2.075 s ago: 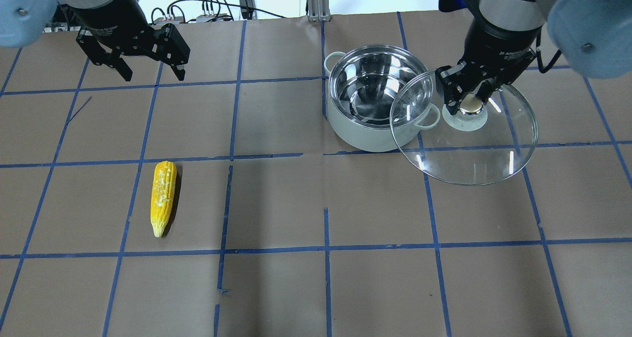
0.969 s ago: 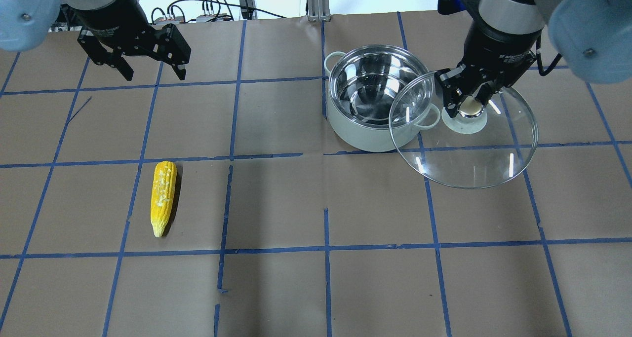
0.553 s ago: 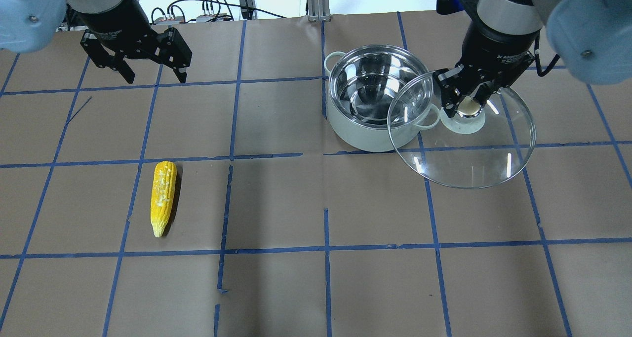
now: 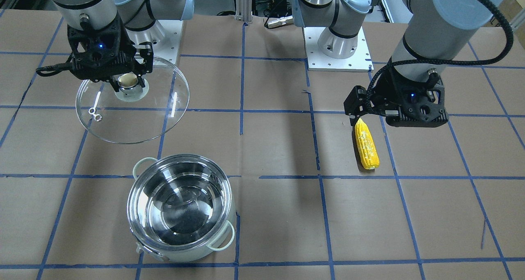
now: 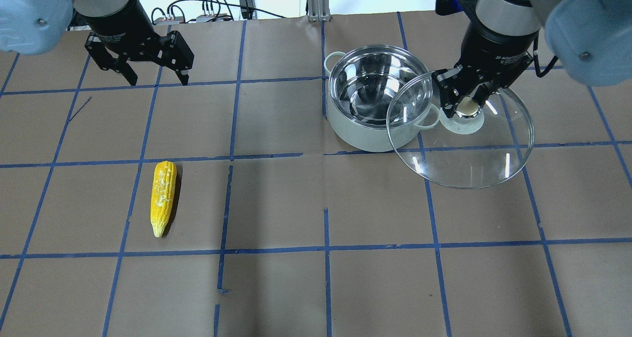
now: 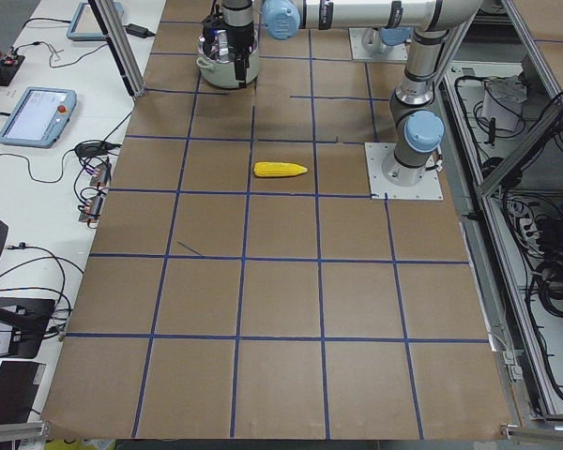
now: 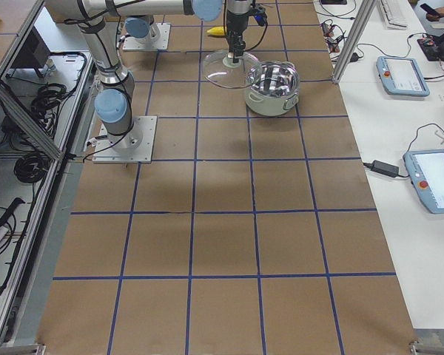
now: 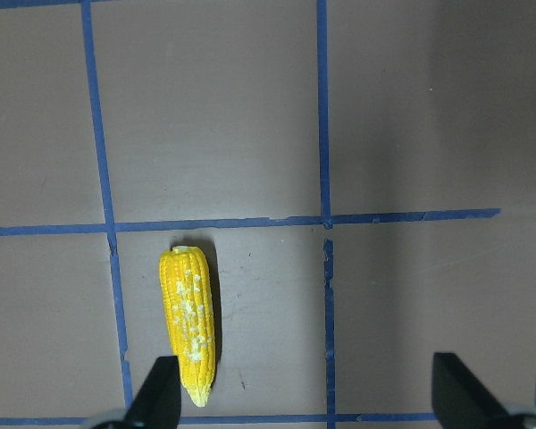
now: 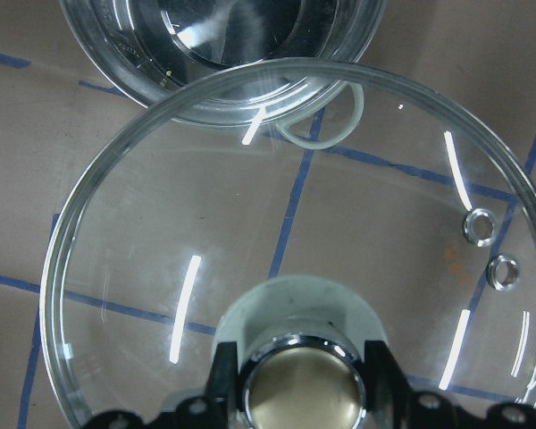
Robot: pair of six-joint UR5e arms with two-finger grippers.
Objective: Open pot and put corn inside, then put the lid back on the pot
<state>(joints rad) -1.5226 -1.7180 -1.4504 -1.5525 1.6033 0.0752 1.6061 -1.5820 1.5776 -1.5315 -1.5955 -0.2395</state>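
The pot (image 5: 365, 138) stands open at the back right of the table, its steel inside empty; it also shows in the front view (image 4: 180, 253). My right gripper (image 5: 468, 107) is shut on the cream knob of the glass lid (image 5: 469, 159) and holds it lifted and tilted just right of the pot, its edge over the pot's near handle. The right wrist view shows the lid (image 9: 143, 268) and the pot rim (image 9: 205, 107) below. The corn (image 5: 163, 197) lies on the table at front left. My left gripper (image 5: 159, 80) is open and empty, high above and behind the corn (image 8: 189, 326).
Brown paper with a blue tape grid (image 5: 326, 248) covers the table. Cables and a metal post (image 5: 316, 1) sit past the far edge. The two arm bases (image 4: 336, 46) stand on the robot's side.
My left gripper has shifted slightly right and toward the corn, still open. My right gripper has hardly moved, still holding the lid beside the pot.
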